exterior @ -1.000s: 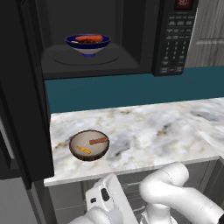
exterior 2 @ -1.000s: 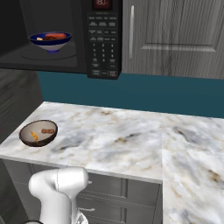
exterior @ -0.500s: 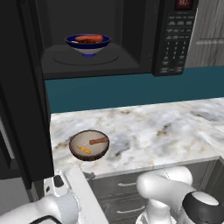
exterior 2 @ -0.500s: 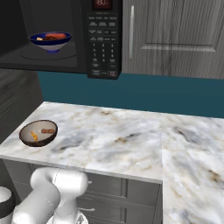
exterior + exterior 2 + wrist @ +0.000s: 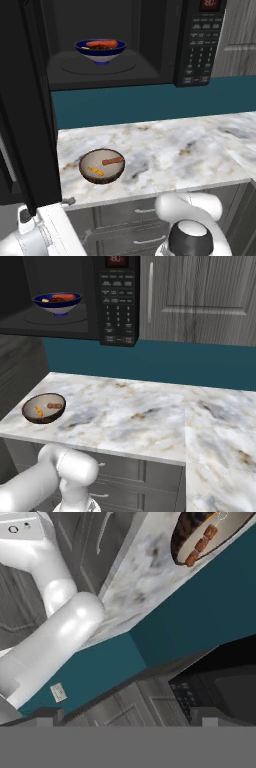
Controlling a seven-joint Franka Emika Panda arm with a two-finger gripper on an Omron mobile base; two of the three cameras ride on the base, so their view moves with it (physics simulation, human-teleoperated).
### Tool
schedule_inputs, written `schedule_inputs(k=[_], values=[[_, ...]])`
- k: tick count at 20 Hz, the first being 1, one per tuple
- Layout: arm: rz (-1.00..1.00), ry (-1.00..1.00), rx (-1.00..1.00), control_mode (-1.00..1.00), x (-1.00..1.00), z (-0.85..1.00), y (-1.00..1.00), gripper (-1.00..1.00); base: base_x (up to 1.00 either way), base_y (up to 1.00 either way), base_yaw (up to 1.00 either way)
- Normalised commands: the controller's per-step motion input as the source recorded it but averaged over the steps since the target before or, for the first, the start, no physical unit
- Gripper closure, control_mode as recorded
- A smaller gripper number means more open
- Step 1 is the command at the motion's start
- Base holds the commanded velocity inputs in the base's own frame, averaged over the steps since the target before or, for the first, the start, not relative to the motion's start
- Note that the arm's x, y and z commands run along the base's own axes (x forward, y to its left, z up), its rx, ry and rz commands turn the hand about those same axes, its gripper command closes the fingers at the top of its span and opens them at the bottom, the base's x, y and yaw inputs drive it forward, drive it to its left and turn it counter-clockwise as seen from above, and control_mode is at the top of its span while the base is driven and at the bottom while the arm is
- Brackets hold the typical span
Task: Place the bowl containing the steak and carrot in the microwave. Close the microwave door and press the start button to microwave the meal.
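The dark-blue bowl stands on the turntable inside the open microwave. The orange-red carrot lies across it, and the steak is a dark lump beside the carrot. The bowl is also in the right base view. The black microwave door stands swung out at the left. My gripper is open with nothing between its two dark tips. It is low, just above the counter's height, looking across the counter at the keypad. The arm's white wrist sits under the door.
A brown bowl with small bits of food rests near the front left edge of the marble counter. The keypad panel with its red display is right of the cavity. Grey drawers run under the counter, and a grey cabinet stands at the right.
The arm has swung down and to the left, so the white wrist now sits at the lower left under the door. The bowls and the door have not moved.
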Motion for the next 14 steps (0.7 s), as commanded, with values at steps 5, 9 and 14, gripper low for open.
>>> schedule_inputs(k=[5,9,14], values=[[-0.04,0.0,-0.22,-1.0,0.01,0.0,0.43,-1.0,0.0,0.0,0.0],[-0.02,-0.01,-0.16,-1.0,0.0,0.06,0.49,-1.0,0.0,0.0,0.0],[-0.04,-0.02,-0.09,-1.0,0.0,0.26,0.43,-1.0,0.0,0.0,0.0]])
